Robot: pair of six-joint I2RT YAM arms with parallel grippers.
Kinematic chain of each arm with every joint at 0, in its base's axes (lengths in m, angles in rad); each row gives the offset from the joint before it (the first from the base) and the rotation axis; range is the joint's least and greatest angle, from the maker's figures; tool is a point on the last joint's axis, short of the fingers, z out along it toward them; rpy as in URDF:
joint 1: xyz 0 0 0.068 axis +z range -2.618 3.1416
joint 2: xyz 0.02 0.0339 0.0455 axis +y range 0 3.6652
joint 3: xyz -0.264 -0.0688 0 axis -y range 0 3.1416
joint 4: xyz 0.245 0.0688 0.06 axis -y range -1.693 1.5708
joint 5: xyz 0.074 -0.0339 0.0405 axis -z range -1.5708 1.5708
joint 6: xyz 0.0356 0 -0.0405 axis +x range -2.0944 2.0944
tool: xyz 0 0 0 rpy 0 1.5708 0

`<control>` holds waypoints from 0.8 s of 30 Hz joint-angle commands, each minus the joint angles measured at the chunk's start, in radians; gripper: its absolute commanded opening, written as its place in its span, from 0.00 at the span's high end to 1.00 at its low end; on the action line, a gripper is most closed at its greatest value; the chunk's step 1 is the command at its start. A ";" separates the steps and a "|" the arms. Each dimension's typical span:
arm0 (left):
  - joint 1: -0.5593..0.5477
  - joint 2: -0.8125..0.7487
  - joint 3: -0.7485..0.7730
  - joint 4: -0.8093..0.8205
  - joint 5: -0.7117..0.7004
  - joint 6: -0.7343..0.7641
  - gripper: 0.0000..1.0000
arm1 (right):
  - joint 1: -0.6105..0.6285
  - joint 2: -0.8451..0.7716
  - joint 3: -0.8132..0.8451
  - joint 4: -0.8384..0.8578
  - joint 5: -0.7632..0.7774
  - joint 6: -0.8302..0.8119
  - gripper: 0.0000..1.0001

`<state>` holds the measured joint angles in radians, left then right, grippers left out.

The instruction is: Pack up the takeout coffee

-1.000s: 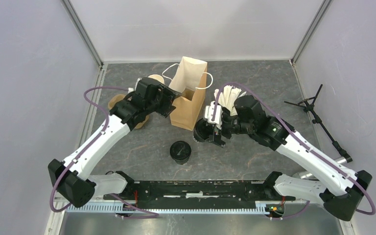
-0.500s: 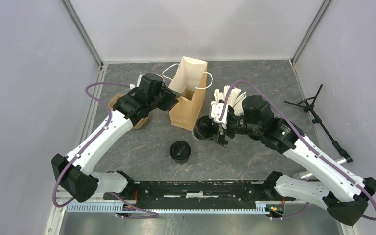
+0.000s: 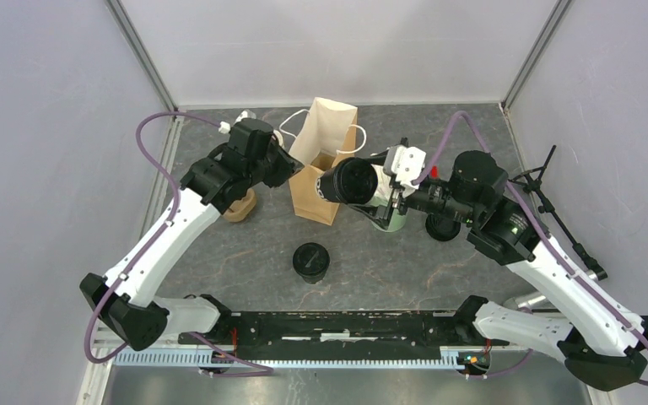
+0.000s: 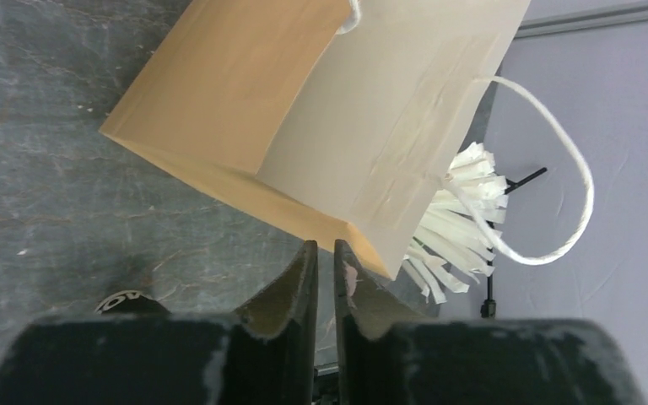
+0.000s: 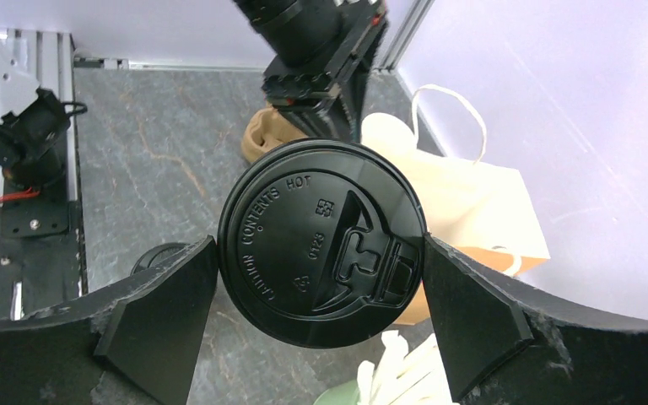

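— What do we make of the paper bag [image 4: 304, 110]?
— We see matt brown kraft paper, lightly creased, with a handle [image 4: 590, 187] of white twisted cord.
— And the takeout coffee [image 5: 322, 242]?
— Its lid looks to us like smooth black plastic with a soft sheen and raised lettering.
— The right gripper [image 5: 319, 249] has fingers [image 5: 156, 316] of matt black plastic, we'd say, scuffed pale along the edges.
— Agreed. We read the table [image 3: 245, 245] as dull dark grey, mottled like stone, and the sticks [image 4: 460, 219] as matt white paper.
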<state>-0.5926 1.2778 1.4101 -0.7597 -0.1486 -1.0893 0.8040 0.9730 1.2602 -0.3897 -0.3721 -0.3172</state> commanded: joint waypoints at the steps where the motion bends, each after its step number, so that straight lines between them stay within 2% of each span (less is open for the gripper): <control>1: -0.003 -0.065 0.022 -0.078 -0.063 -0.067 0.77 | -0.002 -0.019 0.028 0.132 0.070 0.051 0.06; 3: -0.003 -0.096 -0.022 -0.071 -0.056 -0.249 0.73 | -0.001 -0.030 0.016 0.163 0.077 0.059 0.06; 4: -0.004 -0.103 -0.035 -0.059 -0.043 -0.317 0.66 | -0.002 -0.037 0.012 0.168 0.077 0.059 0.06; 6: -0.005 -0.095 -0.035 -0.056 -0.031 -0.380 0.61 | -0.002 -0.045 0.009 0.161 0.078 0.056 0.06; 12: -0.005 -0.060 -0.039 0.002 -0.022 -0.492 0.54 | -0.002 -0.083 -0.015 0.132 0.110 0.041 0.06; 16: -0.017 -0.007 -0.003 -0.029 -0.011 -0.533 0.51 | -0.001 -0.106 0.000 0.108 0.128 0.036 0.05; 24: -0.023 0.043 0.021 -0.038 -0.083 -0.544 0.48 | -0.002 -0.129 0.029 0.061 0.158 0.008 0.05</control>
<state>-0.6128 1.3014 1.3808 -0.8051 -0.1707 -1.5791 0.8040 0.8562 1.2484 -0.3222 -0.2417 -0.2920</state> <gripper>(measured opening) 0.511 0.952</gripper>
